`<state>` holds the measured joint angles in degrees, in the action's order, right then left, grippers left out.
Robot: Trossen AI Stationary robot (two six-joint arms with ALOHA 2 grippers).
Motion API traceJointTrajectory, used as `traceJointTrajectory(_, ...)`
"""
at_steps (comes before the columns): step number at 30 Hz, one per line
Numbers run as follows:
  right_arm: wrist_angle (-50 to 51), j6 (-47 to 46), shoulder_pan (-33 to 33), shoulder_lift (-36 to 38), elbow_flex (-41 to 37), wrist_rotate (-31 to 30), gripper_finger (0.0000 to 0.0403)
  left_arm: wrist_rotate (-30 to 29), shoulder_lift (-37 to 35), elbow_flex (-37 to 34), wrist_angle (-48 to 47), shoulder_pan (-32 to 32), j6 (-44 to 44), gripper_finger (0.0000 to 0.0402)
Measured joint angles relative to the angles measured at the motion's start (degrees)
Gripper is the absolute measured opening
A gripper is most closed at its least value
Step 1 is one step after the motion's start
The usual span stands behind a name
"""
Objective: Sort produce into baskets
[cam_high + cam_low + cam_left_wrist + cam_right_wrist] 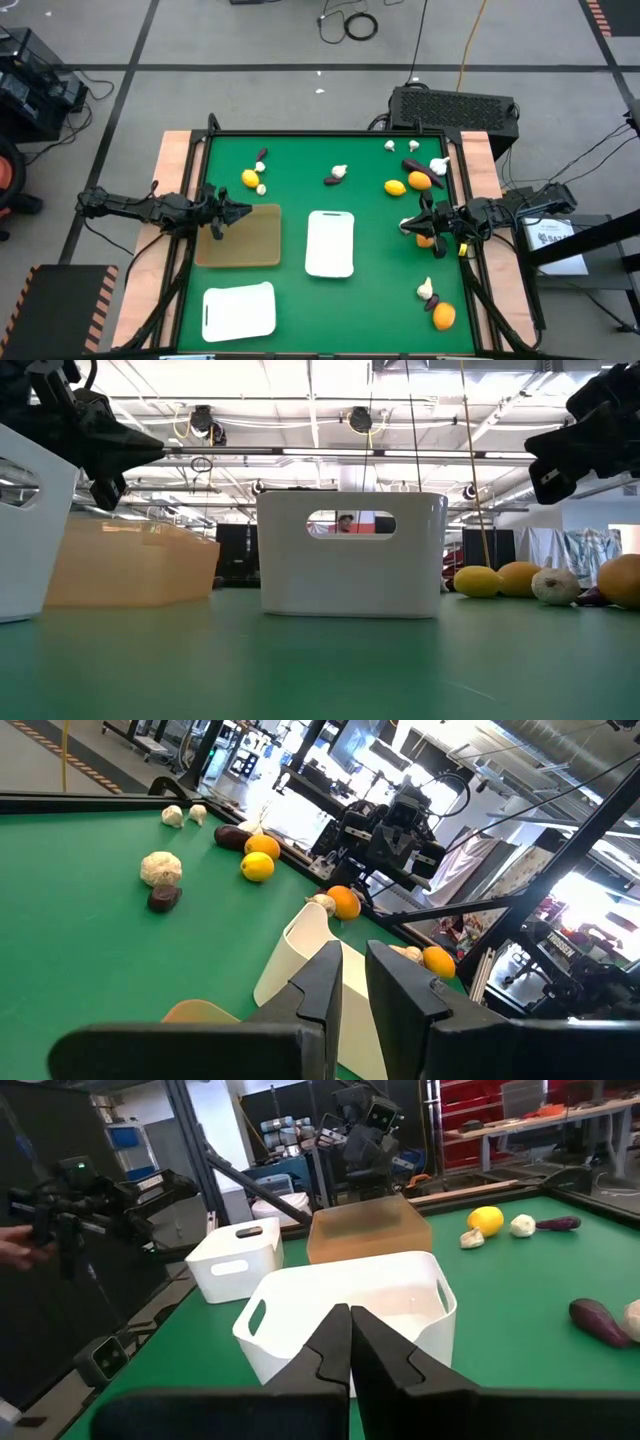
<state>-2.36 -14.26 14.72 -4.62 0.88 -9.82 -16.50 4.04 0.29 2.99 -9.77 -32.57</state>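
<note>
**A:** ok so what's the left gripper point(243, 211) doing? From the overhead it's hanging over the far edge of the tan basket point(240, 236), arm coming in from the left side of the green table point(300, 160).

**B:** yeah, and in its wrist cam the fingers point(320, 982) are sitting with a narrow gap between them, nothing in there that I can see. So barely parted, empty.

**A:** and the right gripper point(407, 224)?

**B:** pinched fully together, fingers point(330, 1342) touching along their whole length in its own cam, gripping nothing. It's hovering on the right side of the table, between the middle white basket point(330, 243) and an orange fruit point(427, 239) that's peeking out from under the arm.

**A:** where's the produce sitting then?

**B:** all loose on the felt, as far as the overhead shows. Far left: a yellow-orange fruit point(249, 178) with a garlic bulb point(261, 188) just beside it and a small purple thing point(262, 155) a bit farther back. Middle back: a garlic bulb point(340, 171) touching a dark purple piece point(330, 181). Far right: a yellow fruit point(395, 186), an orange one point(419, 180) against a purple vegetable point(436, 181), plus a few garlic bulbs point(438, 165).

**A:** near right corner too?

**B:** yep, a garlic bulb point(425, 289) and an orange fruit point(443, 316) with something purple between them. The other white basket point(239, 311) is lying at the near left.
</note>
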Motion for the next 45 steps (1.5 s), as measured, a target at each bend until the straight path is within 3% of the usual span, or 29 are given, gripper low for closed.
traceJointTrajectory(5, -3.6, -4.1, 0.0, 0.0, -0.1, -4.1, 0.0, -0.9, 0.0, 0.0, 0.0, 0.0, 1.6, 0.0056)
traceJointTrajectory(11, -10.0, -6.7, -0.1, 0.0, -0.1, -5.4, 0.0, -9.4, 0.0, 0.0, 2.0, 0.1, 16.5, 0.0056)
traceJointTrajectory(15, -17.2, -8.5, -0.1, -0.1, -0.1, -8.2, 0.0, -9.6, 0.0, 0.0, 3.6, 0.1, 11.6, 0.0056)
traceJointTrajectory(22, -26.8, -9.6, -0.1, -5.6, 0.0, -16.8, 0.0, -9.8, 0.0, 0.0, 7.7, 0.1, -5.2, 0.0056)
traceJointTrajectory(27, -27.5, -11.3, -0.1, -12.7, 2.4, -17.0, 0.0, -14.8, 0.1, 0.0, 8.0, 0.1, -6.0, 0.0056)
traceJointTrajectory(33, -27.3, -8.0, -0.2, -21.4, 9.1, -17.2, 0.0, -15.1, 1.7, 1.2, 8.2, 0.1, -5.9, 0.0056)
traceJointTrajectory(38, -17.5, 0.9, -0.7, -26.1, 19.3, -17.6, 0.0, -16.7, 6.7, 5.9, 8.4, 0.1, -1.3, 0.0056)
traceJointTrajectory(45, 12.4, 3.0, -4.9, -33.5, 37.1, -19.0, 0.0001, -18.1, 18.5, 15.8, 8.5, 0.2, 4.1, 0.0056)
